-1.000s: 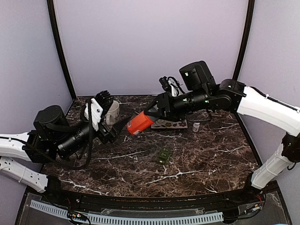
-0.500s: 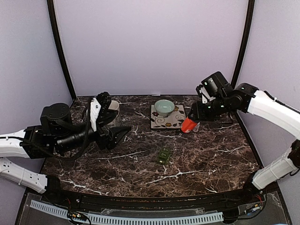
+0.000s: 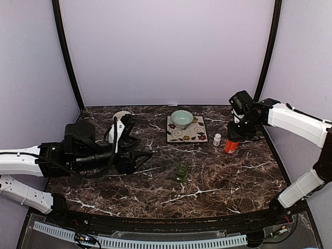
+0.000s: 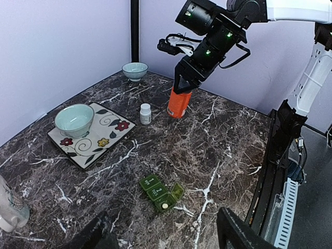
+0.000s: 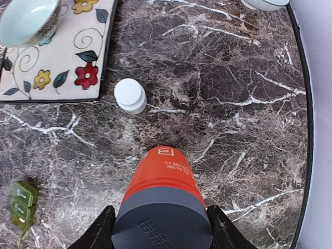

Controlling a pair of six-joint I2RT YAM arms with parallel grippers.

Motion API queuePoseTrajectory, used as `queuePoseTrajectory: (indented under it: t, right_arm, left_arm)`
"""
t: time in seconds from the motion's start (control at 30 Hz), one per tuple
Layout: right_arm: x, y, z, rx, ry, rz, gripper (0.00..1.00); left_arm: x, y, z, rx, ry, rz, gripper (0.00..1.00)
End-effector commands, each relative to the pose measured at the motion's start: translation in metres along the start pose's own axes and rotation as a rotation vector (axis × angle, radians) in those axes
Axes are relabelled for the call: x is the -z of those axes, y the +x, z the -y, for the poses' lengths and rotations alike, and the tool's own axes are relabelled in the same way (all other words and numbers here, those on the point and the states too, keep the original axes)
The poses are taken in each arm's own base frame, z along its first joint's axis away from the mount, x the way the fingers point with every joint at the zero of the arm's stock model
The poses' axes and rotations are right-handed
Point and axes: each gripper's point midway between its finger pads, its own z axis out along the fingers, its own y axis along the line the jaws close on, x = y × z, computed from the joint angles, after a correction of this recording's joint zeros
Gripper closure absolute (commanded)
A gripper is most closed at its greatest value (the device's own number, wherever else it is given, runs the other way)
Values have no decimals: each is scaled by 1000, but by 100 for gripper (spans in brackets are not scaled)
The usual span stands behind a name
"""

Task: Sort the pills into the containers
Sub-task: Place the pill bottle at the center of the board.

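Note:
The containers [image 4: 160, 191] are a small dark green pill-box strip on the marble, also seen in the overhead view [image 3: 181, 171] and the right wrist view [image 5: 21, 205]. Its end compartment has the lid open and holds one white pill [image 4: 165, 206]. My left gripper [image 4: 166, 238] hovers open just short of it, nothing between the fingers [image 3: 144, 158]. My right gripper [image 5: 162, 228] is shut on an orange bottle [image 5: 165, 176] with a dark grey cap. The bottle [image 3: 230, 146] stands upright at the right, its base at or just above the table.
A small white bottle [image 3: 217, 139] stands just left of the orange one. A flowered tile [image 3: 196, 136] at the back carries a pale green bowl [image 3: 181, 118]. A second bowl [image 4: 135, 70] sits in the far corner. The beige mug [image 3: 121, 115] is behind my left arm.
My right arm has swung the orange bottle from the table's middle to the right and turned it upright. My left arm has come down and turned.

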Motion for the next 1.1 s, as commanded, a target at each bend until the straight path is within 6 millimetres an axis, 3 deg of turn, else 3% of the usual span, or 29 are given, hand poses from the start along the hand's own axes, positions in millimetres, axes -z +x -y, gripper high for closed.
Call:
queuePoseTrajectory:
  t: [0.0, 0.4, 0.7, 1.07]
  right_arm:
    - [-19, -13, 5, 11, 19, 29, 100]
    - [-63, -30, 15, 1, 50, -12, 100]
    - [-74, -53, 22, -50, 42, 7, 100]
    - [-85, -65, 22, -64, 34, -16, 100]
  left_arm:
    - [-4, 4, 4, 53, 42, 5, 30]
    - [-16, 22, 5, 87, 71, -42, 30]
    - [-24, 28, 1, 104, 81, -65, 30]
    - [-26, 30, -3, 114, 93, -76, 30]
